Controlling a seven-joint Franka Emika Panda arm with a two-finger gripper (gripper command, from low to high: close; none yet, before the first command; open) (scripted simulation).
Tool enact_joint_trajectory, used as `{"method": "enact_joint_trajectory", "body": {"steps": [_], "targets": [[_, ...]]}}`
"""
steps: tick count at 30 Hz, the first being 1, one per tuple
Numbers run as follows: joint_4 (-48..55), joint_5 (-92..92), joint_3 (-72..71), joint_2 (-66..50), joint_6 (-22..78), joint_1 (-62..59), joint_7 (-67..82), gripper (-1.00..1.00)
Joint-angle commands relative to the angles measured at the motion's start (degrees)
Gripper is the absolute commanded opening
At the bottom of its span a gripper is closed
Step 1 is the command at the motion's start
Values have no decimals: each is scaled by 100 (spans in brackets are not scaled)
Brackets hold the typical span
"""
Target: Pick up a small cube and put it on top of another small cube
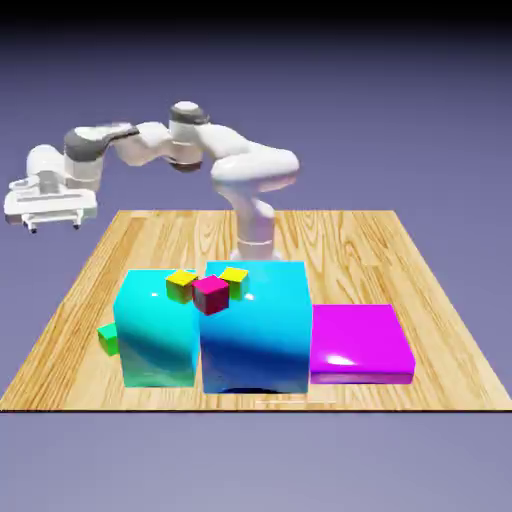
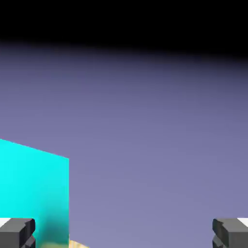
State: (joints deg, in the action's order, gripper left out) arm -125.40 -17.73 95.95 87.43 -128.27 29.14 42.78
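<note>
A tiny green cube point(image 1: 107, 339) lies on the wooden table point(image 1: 330, 235), against the lower left side of the left big cyan block point(image 1: 155, 330), which hides part of it. My gripper point(image 1: 52, 226) hangs open and empty in the air beyond the table's far left corner, well away from the green cube. In the hand view the gripper point(image 2: 124, 236) shows its two grey fingertips point(image 2: 17, 232) wide apart with nothing between them. That view holds only a cyan block face point(image 2: 34, 193) and the backdrop, and no green cube.
A second big cyan block point(image 1: 255, 325) stands beside the first. A flat magenta block point(image 1: 360, 342) lies to the right. Two tiny yellow cubes point(image 1: 181, 282) point(image 1: 234, 277) and a tiny magenta cube point(image 1: 211, 293) cluster at the top of the seam between the cyan blocks.
</note>
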Motion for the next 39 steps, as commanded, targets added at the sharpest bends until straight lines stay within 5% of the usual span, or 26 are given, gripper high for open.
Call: {"method": "enact_joint_trajectory", "body": {"steps": [1, 9, 14, 15, 23, 31, 39], "targets": [[77, -38, 208, 119, 99, 62, 185, 0], [693, -345, 1868, 1066, 890, 554, 1659, 0], [568, -576, 2191, 1347, 255, 923, 1721, 0], [568, -576, 2191, 1347, 255, 923, 1721, -100], [373, -205, 958, 394, 819, 533, 792, -100], [-633, 636, -683, -434, 216, 1919, -476, -100], [-1127, 1106, -710, -206, -437, 3280, -318, -100]]}}
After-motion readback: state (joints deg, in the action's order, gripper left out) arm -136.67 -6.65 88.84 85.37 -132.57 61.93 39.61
